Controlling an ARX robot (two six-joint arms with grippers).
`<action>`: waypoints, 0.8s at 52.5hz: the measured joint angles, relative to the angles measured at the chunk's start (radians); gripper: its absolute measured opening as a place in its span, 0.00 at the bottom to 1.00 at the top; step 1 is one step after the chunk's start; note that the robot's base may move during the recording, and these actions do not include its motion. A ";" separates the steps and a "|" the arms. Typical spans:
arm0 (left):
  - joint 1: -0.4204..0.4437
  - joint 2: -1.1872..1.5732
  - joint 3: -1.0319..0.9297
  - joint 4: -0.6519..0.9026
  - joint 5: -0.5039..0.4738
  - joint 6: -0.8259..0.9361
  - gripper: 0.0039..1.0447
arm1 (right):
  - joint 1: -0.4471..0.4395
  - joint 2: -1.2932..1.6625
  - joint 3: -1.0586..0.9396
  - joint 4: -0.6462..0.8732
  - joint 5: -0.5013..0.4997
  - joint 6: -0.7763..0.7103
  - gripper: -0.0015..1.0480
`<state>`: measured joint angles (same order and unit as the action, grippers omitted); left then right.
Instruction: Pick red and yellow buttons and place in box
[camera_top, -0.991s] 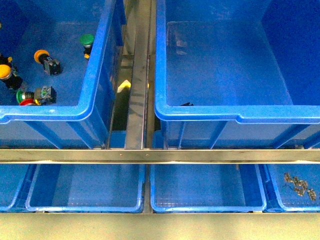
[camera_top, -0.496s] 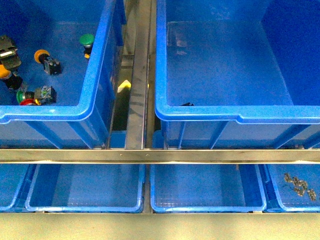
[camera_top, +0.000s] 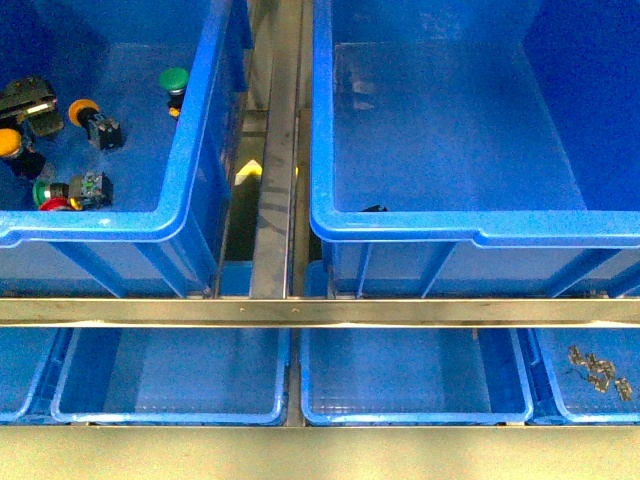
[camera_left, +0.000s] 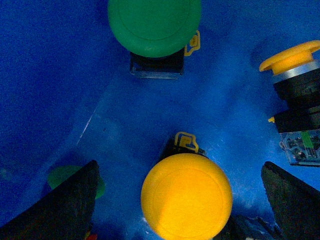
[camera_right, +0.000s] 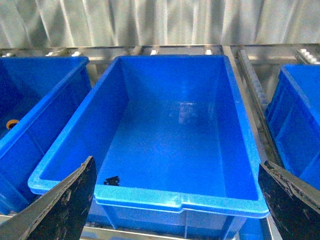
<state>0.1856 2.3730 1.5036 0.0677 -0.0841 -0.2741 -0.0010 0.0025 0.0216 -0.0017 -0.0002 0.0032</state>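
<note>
Two large blue bins stand side by side on a metal rack, seen from the robot's body camera. The left-hand bin holds the loose push-buttons. The box on the right looks empty of buttons.

The left pincer hangs inside the left-hand bin, released, with its jaws wide apart. The yellow button stands upright on the bin floor between the two fingers, which do not touch it. A green button stands just beyond it. An orange-capped button lies on its side nearby, and a red cap shows by the bin's near wall.

The right pincer is also released and holds nothing, poised near the box.

The step in hand appears to be the approach to the first pick. The next move likely calls for lowering straight down and closing on the yellow cap or its body, clear of the green one.
</note>
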 joint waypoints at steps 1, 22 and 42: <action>0.000 0.003 0.003 -0.002 0.000 0.000 0.93 | 0.000 0.000 0.000 0.000 0.000 0.000 0.94; 0.005 0.015 0.019 -0.006 0.019 0.002 0.64 | 0.000 0.000 0.000 0.000 0.000 0.000 0.94; 0.008 0.016 0.020 -0.009 0.030 0.015 0.33 | 0.000 0.000 0.000 0.000 0.000 0.000 0.94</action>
<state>0.1936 2.3894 1.5238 0.0586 -0.0540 -0.2592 -0.0010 0.0025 0.0216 -0.0017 -0.0002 0.0032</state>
